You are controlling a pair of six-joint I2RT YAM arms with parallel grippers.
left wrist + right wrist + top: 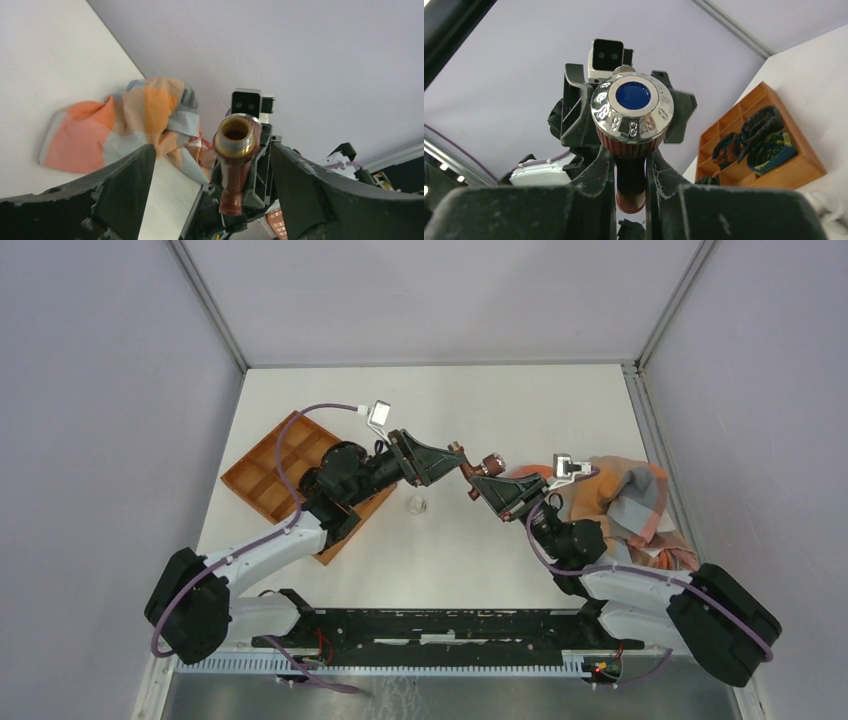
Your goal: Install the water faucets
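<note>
The water faucet is held up over the middle of the table. My right gripper is shut on its dark reddish-brown stem just below the knob. In the right wrist view the gripper has both fingers against the stem, and the silvery knob with its blue mark faces the camera. My left gripper is open and faces the faucet. In the left wrist view its jaws stand wide apart on either side of the faucet's brass threaded end, not touching it.
An orange-brown compartment tray lies at the left under my left arm; dark patterned items sit in its cells. A crumpled orange and grey cloth lies at the right. A small clear object sits on the table below the grippers.
</note>
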